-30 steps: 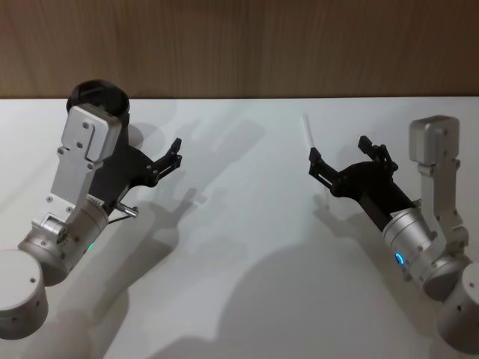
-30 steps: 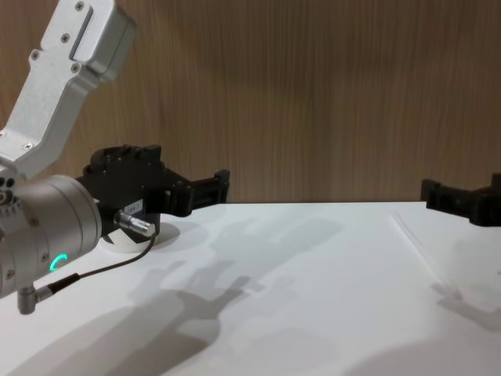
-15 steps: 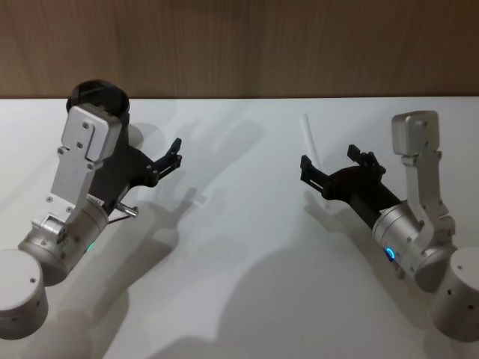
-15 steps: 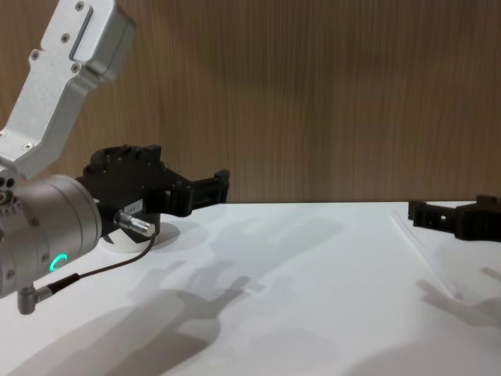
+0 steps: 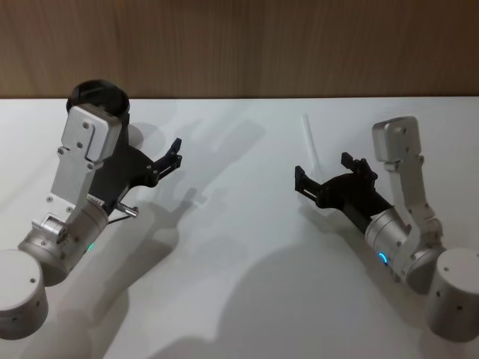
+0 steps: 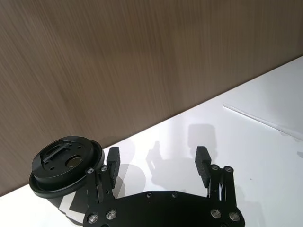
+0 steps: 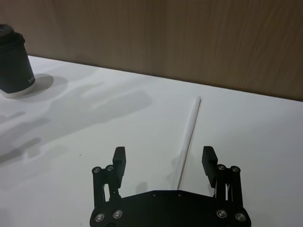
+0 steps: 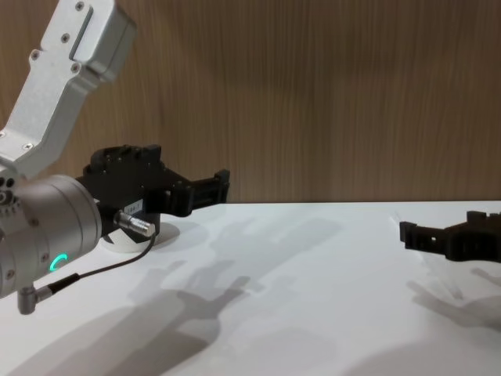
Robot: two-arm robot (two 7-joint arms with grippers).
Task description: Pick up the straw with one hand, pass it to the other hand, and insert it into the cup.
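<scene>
A white table (image 5: 239, 262) in front of a wood-panelled wall, with two robot arms reaching in from either side

The straw (image 5: 308, 137) lies flat on the right half of the table, thin and pale against the white top. The right gripper (image 5: 323, 170) hangs low over its near part, fingers spread wide and holding nothing. In the right wrist view the straw (image 7: 189, 137) runs straight out between the two spread fingers of the right gripper (image 7: 164, 158), roughly centred in the gap.

The cup (image 5: 99, 96), black with a black lid, stands at the far left near the wall. The left gripper (image 5: 174, 153) hovers just beside it, fingers also spread and empty.

The straw looks very light, smooth and hollow, so it would likely roll or skid at a nudge and flatten under a hard squeeze. A gentle pinch around the middle seems best, with the fingers lowered to the table on either side and enough length left free for the other gripper to take.

The straw's near end passes out of sight under the right gripper. In the chest view the straw is too faint to pick out. The left arm covers most of the cup from the head and chest. In the left wrist view the cup (image 6: 66, 161) shows a recess in its lid, but whether it is an open hole cannot be told
</scene>
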